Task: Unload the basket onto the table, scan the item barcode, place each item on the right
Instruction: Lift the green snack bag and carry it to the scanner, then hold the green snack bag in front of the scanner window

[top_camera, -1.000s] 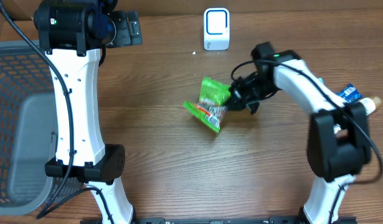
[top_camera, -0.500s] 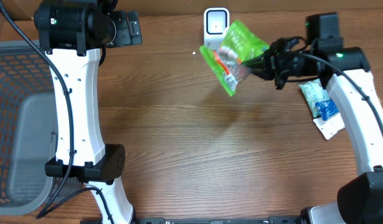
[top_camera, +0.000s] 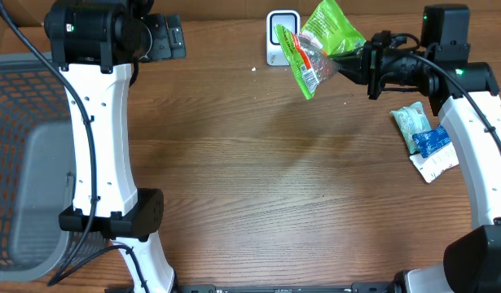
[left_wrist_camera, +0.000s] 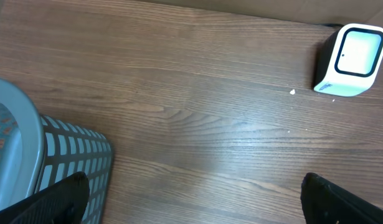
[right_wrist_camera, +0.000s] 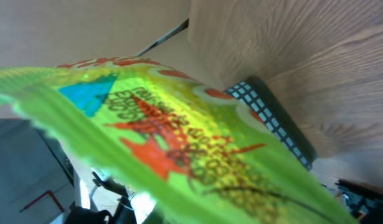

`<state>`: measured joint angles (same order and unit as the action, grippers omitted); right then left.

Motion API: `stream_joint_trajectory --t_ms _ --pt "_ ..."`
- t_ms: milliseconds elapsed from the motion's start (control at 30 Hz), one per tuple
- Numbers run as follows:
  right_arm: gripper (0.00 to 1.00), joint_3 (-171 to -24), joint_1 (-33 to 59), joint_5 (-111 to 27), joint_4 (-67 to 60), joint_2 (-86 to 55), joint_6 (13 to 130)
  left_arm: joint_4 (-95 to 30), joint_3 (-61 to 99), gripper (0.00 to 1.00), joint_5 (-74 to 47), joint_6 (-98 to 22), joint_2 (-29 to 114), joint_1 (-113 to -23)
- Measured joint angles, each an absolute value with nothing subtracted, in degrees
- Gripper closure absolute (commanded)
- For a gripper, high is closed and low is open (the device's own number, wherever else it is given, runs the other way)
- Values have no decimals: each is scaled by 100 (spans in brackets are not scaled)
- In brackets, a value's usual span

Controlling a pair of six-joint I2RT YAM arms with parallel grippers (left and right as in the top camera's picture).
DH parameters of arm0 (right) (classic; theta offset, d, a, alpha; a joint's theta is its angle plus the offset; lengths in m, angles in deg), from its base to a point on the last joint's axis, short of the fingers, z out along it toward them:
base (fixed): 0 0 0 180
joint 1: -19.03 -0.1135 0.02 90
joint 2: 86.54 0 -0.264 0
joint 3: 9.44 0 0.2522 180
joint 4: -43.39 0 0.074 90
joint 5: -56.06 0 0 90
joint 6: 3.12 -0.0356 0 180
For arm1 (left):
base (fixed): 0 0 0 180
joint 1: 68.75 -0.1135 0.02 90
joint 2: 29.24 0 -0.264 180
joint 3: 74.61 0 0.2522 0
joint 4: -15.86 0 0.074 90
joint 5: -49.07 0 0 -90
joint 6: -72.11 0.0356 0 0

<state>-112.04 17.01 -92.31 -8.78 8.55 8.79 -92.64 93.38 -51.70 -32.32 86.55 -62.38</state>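
The item is a green snack bag (top_camera: 319,37) with red and yellow print, held in the air at the back of the table. It hangs just right of the white scanner (top_camera: 281,32) and partly in front of it. My right gripper (top_camera: 358,59) is shut on the bag's right edge. In the right wrist view the bag (right_wrist_camera: 179,143) fills most of the frame and hides my fingers. I cannot make out a barcode in any view. My left gripper (top_camera: 164,37) hovers at the back left, open and empty (left_wrist_camera: 194,205), with the scanner (left_wrist_camera: 352,59) ahead to its right.
A grey mesh basket (top_camera: 22,163) stands at the table's left edge, and its corner (left_wrist_camera: 73,162) shows under my left gripper. Some small packets (top_camera: 425,142), green, blue and white, lie at the right under my right arm.
My right arm lifted the green bag off the middle of the table and carried it back and to the right, up beside the scanner. The left arm has not moved.
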Motion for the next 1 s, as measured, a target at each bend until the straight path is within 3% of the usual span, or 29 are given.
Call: stream_joint_trajectory --t_ms 333,567,833,1000 --pt "96 -11204 1701 -8630 -896 855 759 -9264 9338 0 -5170 -3232 8655 -6238" --pt "96 -11204 1633 -7163 -937 855 1113 -9266 9338 0 -5170 -3232 8655 -6238" --pt "96 -11204 711 -4097 -21 855 3113 -9266 9338 0 -5170 -3232 8655 -6238" --pt "96 -11213 -268 -1754 1463 1041 4794 -9262 9338 0 -5170 -3232 8655 -6238"
